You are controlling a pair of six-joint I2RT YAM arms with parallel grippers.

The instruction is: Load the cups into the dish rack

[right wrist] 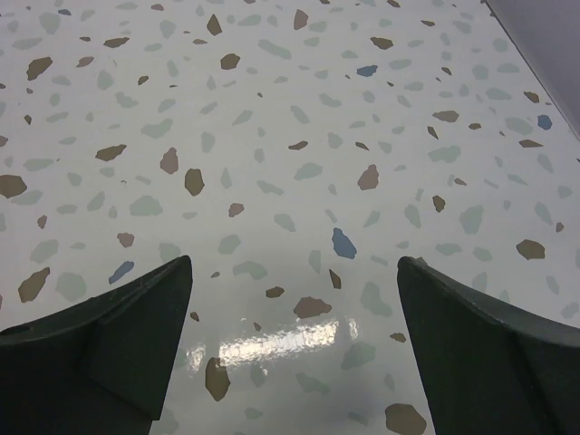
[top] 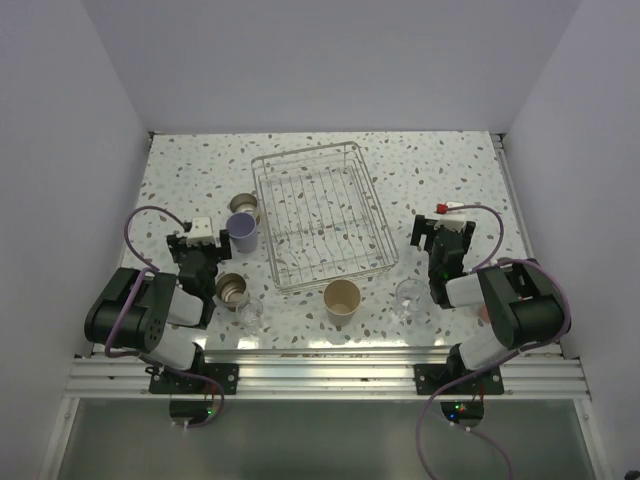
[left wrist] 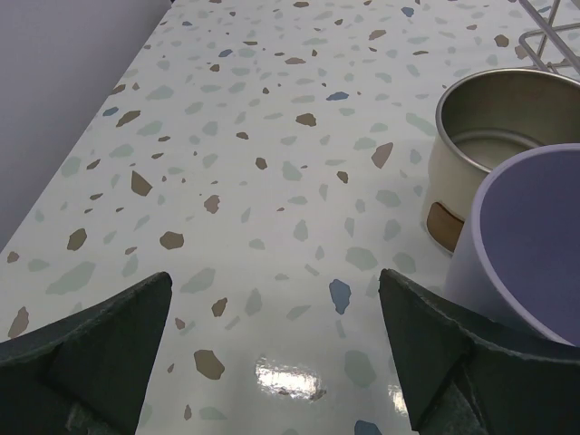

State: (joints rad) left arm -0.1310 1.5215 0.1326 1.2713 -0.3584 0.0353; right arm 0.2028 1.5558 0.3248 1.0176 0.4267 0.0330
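The silver wire dish rack [top: 320, 215] sits mid-table with nothing in it. To its left stand a lavender cup [top: 242, 231] and a steel cup [top: 244, 207]. Along the front are a second steel cup [top: 232, 290], a clear glass [top: 250, 311], a beige tumbler [top: 342, 300] and another clear glass [top: 410, 296]. My left gripper [top: 198, 238] is open and empty, just left of the lavender cup [left wrist: 526, 236], with the steel cup [left wrist: 494, 127] beyond it. My right gripper [top: 445, 228] is open over bare table to the right of the rack. In the wrist views, the left gripper [left wrist: 275, 308] and right gripper [right wrist: 294, 299] hold nothing.
White walls close in the speckled table [top: 420, 160] on the left, right and far sides. A corner of the rack [left wrist: 553, 36] shows at the top right of the left wrist view. Both arm bases are bolted to the metal rail [top: 320, 375] at the near edge.
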